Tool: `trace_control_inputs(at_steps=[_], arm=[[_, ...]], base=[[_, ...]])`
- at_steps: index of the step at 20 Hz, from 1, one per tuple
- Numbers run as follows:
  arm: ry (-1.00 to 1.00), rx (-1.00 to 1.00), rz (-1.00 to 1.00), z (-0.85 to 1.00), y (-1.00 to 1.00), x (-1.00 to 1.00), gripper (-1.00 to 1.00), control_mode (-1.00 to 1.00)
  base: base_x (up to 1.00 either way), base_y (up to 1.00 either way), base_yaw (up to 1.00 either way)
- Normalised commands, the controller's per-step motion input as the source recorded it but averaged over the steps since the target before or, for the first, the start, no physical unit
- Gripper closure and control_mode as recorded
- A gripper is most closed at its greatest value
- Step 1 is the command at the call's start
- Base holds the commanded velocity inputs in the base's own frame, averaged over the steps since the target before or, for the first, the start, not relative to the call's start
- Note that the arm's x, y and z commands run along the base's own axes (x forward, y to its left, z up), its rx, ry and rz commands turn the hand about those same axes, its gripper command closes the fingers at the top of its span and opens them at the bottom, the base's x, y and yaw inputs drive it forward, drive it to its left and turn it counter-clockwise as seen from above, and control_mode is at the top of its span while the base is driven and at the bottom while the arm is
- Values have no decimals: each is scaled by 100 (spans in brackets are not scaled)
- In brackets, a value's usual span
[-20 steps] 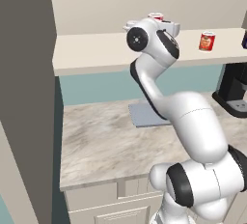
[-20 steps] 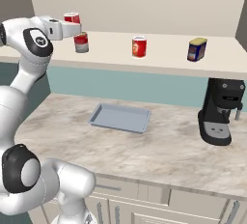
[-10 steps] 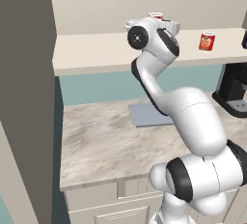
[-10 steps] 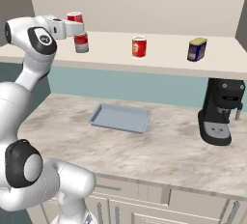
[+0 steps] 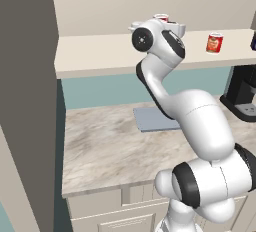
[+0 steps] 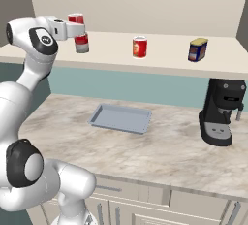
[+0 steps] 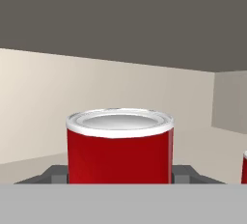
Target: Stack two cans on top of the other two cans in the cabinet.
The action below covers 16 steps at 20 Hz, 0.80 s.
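While the gripper [image 6: 72, 29] clasps the red can [image 6: 75, 19], it hangs just above the grey-bottomed can [image 6: 81, 43].

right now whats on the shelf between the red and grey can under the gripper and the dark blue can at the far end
One thing: an orange-red can with a pale label, standing alone on the beige shelf between the red and grey can and the dark blue can, per the right base view.

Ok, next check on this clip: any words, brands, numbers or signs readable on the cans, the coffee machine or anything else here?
No text can be read.
Red can between the tool fingers: plain red side, silver rim, no lettering.
Red and grey can under it: no lettering shows.
Orange-red can: pale label patch, too small to read.
Dark blue can: yellowish patches, too blurred to read.
Coffee machine: small markings, too small to read.
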Motion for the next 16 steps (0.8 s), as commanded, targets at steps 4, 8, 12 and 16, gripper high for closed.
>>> trace_control_inputs(at_steps=[4, 8, 12, 16], arm=[[0, 3, 0, -9, 0, 10, 100, -100], [0, 2, 0, -5, 0, 14, 100, -100], [0, 0, 0, 0, 1, 15, 100, -100], [0, 0, 0, 4, 6, 15, 100, -100]], base=[[0, 0, 0], [0, 0, 0], [0, 0, 0], [0, 0, 0]])
